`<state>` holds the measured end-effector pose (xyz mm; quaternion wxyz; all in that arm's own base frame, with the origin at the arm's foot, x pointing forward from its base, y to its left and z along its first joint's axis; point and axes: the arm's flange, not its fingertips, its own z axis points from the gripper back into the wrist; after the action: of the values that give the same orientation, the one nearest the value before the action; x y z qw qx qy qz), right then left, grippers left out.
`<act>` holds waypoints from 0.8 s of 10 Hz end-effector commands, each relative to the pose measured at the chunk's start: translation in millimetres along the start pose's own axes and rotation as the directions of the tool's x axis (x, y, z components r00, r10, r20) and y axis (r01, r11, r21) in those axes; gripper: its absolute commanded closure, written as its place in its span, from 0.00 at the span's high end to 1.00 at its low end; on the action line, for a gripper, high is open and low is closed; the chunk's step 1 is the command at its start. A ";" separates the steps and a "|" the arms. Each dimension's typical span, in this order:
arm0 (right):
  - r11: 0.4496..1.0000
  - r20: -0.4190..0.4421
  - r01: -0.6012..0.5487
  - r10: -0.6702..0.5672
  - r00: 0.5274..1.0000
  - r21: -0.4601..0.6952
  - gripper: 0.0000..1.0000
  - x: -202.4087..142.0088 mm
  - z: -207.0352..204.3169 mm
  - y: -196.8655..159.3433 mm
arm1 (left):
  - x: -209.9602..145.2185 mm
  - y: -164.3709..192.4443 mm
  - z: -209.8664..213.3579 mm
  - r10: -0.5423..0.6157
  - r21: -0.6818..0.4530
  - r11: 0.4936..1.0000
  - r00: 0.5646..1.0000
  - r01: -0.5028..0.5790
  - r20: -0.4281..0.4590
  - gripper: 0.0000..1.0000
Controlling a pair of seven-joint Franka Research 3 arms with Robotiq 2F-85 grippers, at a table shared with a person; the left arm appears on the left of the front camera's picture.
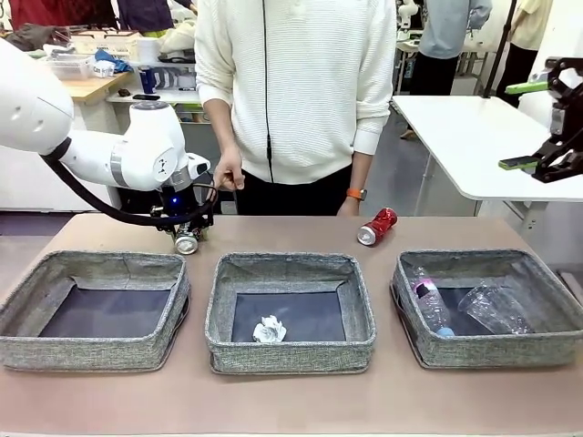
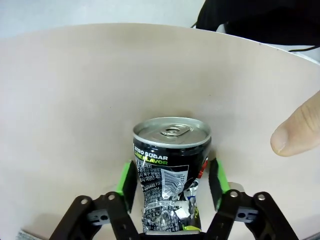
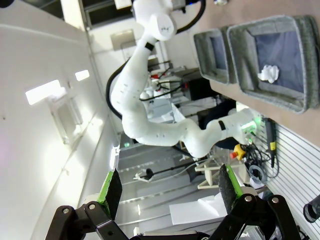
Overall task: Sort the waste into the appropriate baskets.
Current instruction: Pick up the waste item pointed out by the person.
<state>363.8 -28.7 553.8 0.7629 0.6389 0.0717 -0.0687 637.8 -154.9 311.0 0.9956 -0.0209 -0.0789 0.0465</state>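
A dented black-and-silver drink can [image 2: 170, 165] lies on the table behind the left basket [image 1: 91, 350]. My left gripper [image 1: 189, 232] is low over it, and its green pads [image 2: 127, 182] press against both sides of the can [image 1: 187, 242]. A red drink can [image 1: 377, 226] lies on its side behind the gap between the middle and right baskets. The right basket [image 1: 492, 353] holds a clear bottle [image 1: 430, 305] and a clear cup [image 1: 492, 309]. The crumpled paper ball [image 1: 270, 330] is in the middle basket [image 1: 291, 350]. My right gripper [image 1: 524, 126] hangs high at the right, open and empty.
A person in a white sweater stands at the far edge, one hand [image 1: 228, 173] close to my left gripper; a fingertip [image 2: 295, 132] is just right of the can. A white table [image 1: 474, 137] stands behind on the right.
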 end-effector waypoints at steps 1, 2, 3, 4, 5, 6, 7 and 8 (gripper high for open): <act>1.000 -0.011 -0.017 0.017 1.000 -0.001 1.00 0.0 2.0 1.0 | 2.8 -0.8 2.0 0.019 0.015 1.000 1.000 -0.019 -0.005 0.00; 1.000 -0.011 -0.017 0.017 1.000 -0.001 1.00 0.0 2.0 1.0 | 2.5 -0.1 2.5 0.016 0.013 1.000 1.000 -0.016 -0.008 0.00; 1.000 -0.011 -0.017 0.017 1.000 -0.001 1.00 0.0 2.0 1.0 | 2.0 0.8 3.4 0.014 0.009 1.000 1.000 -0.014 -0.012 0.14; 1.000 -0.011 -0.017 0.017 1.000 -0.001 1.00 0.0 2.0 1.0 | 1.3 1.4 5.1 0.013 0.008 1.000 1.000 -0.013 -0.014 0.04; 1.000 -0.011 -0.017 0.017 1.000 -0.001 1.00 0.0 2.0 1.0 | 0.3 2.0 6.1 0.011 0.003 1.000 1.000 -0.011 -0.014 0.00; 1.000 -0.011 -0.017 0.017 1.000 -0.001 1.00 0.0 2.0 1.0 | -0.6 2.2 6.6 0.012 0.003 1.000 1.000 -0.012 -0.016 0.00; 1.000 -0.011 -0.017 0.017 1.000 -0.001 1.00 0.0 2.0 1.0 | -1.2 2.8 7.4 0.012 0.000 1.000 1.000 -0.012 -0.017 0.00; 1.000 -0.011 -0.017 0.017 1.000 -0.001 1.00 0.0 2.0 1.0 | -1.8 3.4 9.8 0.016 -0.008 1.000 1.000 -0.016 -0.019 0.00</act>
<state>363.8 -28.7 553.8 0.7628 0.6389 0.0717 -0.0687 639.1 -153.9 316.2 0.9954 -0.0220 -0.0794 0.0488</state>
